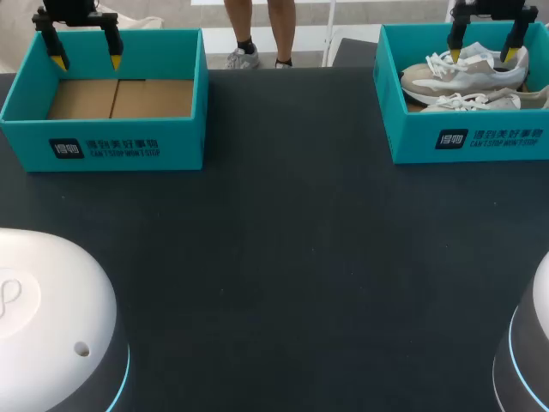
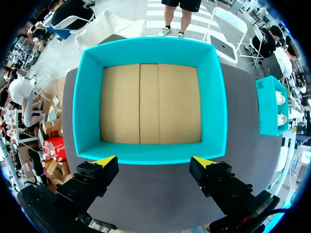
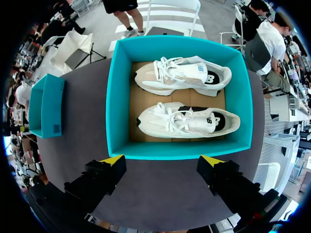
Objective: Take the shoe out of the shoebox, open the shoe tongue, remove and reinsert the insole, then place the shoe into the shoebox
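Observation:
Two white and beige shoes lie side by side in the teal shoebox [image 1: 463, 137] at the table's far right: one shoe [image 1: 467, 75] farther back, the other [image 1: 480, 101] nearer the front wall. In the right wrist view the same shoes [image 3: 182, 75] [image 3: 187, 120] lie in that box [image 3: 116, 97] ahead of my right gripper [image 3: 163, 162]. My right gripper [image 1: 483, 54] hangs open above the back shoe, holding nothing. A second teal shoebox [image 1: 116, 146] at the far left holds nothing but its brown cardboard floor [image 2: 150, 104]. My left gripper [image 1: 86, 62] [image 2: 154, 162] hangs open above it.
The dark table top [image 1: 283, 257] stretches between the two boxes and toward the front. The white bases of my arms stand at the near left [image 1: 43, 318] and near right [image 1: 536, 343] corners.

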{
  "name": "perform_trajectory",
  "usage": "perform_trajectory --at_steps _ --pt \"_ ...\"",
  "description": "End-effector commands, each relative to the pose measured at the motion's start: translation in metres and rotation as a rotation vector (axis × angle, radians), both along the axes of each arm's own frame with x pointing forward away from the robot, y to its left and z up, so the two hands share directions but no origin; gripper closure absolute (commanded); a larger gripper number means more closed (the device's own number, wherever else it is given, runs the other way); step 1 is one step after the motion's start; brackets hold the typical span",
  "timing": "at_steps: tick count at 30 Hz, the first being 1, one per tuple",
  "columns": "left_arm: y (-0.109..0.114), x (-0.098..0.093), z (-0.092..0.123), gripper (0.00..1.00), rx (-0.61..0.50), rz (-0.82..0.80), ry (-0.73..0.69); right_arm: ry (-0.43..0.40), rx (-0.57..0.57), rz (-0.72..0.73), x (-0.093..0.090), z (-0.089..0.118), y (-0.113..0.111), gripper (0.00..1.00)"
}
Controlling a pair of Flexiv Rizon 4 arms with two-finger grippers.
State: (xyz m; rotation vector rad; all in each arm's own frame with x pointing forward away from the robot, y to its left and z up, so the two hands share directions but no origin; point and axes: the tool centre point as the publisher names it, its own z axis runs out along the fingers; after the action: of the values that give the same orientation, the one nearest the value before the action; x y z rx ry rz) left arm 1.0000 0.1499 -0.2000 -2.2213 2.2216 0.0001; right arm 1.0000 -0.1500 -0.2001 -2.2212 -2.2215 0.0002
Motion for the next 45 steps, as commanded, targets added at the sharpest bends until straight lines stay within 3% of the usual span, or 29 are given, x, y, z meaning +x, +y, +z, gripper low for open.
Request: perform_trajectory --at_steps 1,24,27,35,41,42,44,45 --pt "0.000 0.000 0.000 0.00 0.000 0.000 0.000 0.000 0.000 0.000 0.000 0.000 0.000 0.00" --pt "0.000 0.000 0.000 0.00 0.000 0.000 0.000 0.000 0.000 0.000 0.000 0.000 0.000 0.00" --pt "0.000 0.000 0.000 0.00 0.000 0.000 0.000 -0.006 0.021 -0.060 0.003 -0.004 -0.027 0.00" --pt "0.000 0.000 0.000 0.00 0.000 0.000 0.000 -0.052 -0.071 -0.119 0.007 -0.008 -0.093 0.00" --pt "0.000 0.000 0.000 0.00 0.000 0.000 0.000 -0.062 -0.134 -0.154 0.017 -0.036 -0.130 0.00" --pt "0.000 0.000 0.000 0.00 0.000 0.000 0.000 -0.062 -0.152 -0.157 0.017 -0.040 -0.135 0.09" --pt "0.000 0.000 0.000 0.00 0.000 0.000 0.000 -0.056 -0.167 -0.175 0.017 -0.049 -0.142 0.45" --pt "0.000 0.000 0.000 0.00 0.000 0.000 0.000 -0.056 -0.181 -0.190 0.017 -0.054 -0.146 0.48"
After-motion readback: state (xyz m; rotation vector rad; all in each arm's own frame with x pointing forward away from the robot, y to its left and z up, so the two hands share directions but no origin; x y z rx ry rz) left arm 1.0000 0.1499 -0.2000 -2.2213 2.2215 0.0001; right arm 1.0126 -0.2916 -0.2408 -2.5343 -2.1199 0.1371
